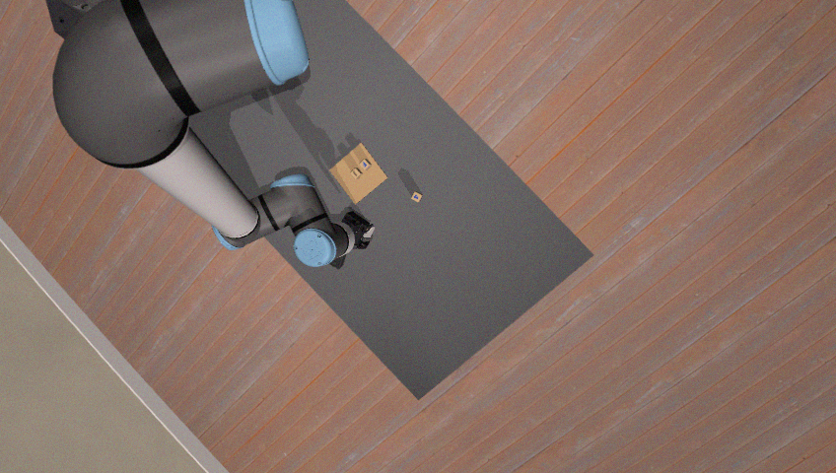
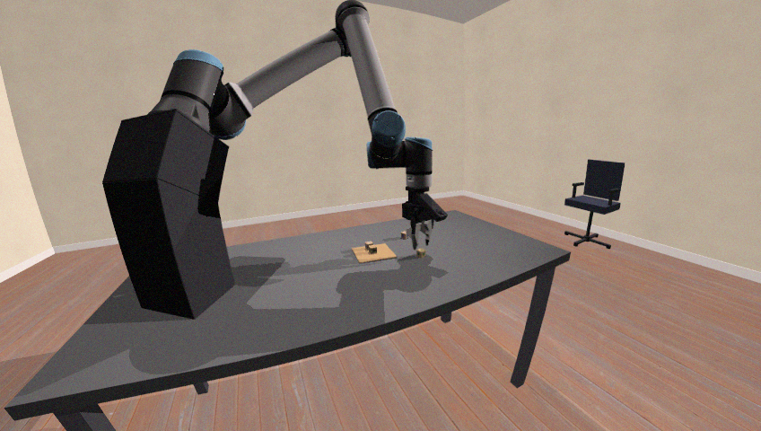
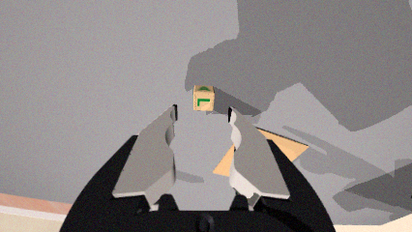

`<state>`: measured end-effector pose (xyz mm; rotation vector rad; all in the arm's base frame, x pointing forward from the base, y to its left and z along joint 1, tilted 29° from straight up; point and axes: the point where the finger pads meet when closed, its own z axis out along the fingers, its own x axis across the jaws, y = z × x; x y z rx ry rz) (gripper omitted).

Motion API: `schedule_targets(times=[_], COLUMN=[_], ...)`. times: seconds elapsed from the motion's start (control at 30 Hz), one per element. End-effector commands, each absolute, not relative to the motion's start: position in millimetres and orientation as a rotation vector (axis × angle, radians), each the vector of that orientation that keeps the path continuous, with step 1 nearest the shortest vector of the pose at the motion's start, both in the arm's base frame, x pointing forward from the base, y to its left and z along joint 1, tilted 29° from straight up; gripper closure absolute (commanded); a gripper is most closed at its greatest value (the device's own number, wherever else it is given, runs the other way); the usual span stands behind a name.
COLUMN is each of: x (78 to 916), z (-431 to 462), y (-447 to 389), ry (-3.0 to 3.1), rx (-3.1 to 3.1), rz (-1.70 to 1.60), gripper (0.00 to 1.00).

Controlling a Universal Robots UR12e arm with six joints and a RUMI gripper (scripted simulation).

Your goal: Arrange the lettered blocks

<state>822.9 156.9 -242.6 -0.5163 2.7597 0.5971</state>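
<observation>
My gripper [image 1: 368,234] [image 2: 420,243] [image 3: 203,106] is partly open and empty, above a wooden block [image 2: 421,252] [image 3: 203,99] on the table. This block shows a green L-like angular mark and green on another face; it is hidden in the top view. Two blocks stand close together on the square tan mat [image 1: 360,190] [image 2: 380,257] [image 3: 292,146]: one block [image 1: 366,165] [image 2: 368,244] has a blue mark on top, and the other block [image 1: 356,172] [image 2: 372,249] has no readable letter. A fourth block [image 1: 416,196] [image 2: 403,234] with a blue mark on top stands off the mat.
The dark grey table [image 1: 469,263] [image 2: 480,250] carries the mat and blocks. The robot's black pedestal [image 2: 170,224] stands at one end of the table. A chair [image 2: 592,203] stands on the floor beyond the table. Arm shadows fall around the mat and blocks.
</observation>
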Motion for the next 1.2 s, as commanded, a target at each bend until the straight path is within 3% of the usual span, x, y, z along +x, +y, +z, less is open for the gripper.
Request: schedule_targets(times=[0.0, 1.17], x=[823.5, 831.4], z=[-242.6, -268.3], y=[158.4, 171.2], ry=[2.758, 2.756], rx=[-0.518, -0.518], rz=[0.595, 0.593], gripper=[0.63, 0.63])
